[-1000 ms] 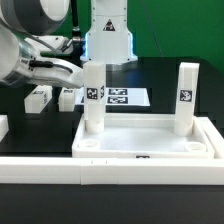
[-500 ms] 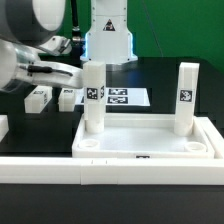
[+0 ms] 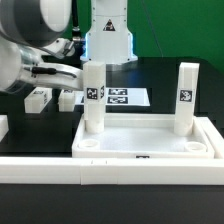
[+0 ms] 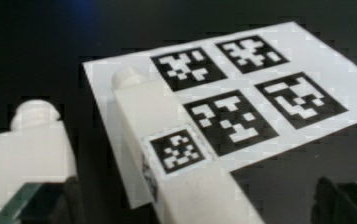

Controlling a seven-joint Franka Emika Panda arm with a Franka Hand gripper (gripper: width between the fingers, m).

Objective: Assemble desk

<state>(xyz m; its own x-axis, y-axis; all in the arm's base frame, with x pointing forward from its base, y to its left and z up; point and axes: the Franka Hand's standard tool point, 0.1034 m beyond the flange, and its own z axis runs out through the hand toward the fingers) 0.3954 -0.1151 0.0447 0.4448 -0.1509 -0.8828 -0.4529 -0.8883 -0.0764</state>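
From wrist view, end effector wide, loose leg between fingers; exterior view alone shows 2 upright legs.

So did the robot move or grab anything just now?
The arm shifted a little toward the exterior view's right, above the loose legs. Its end effector is open and took hold of nothing. The tabletop, its two upright legs and the marker board stayed put.
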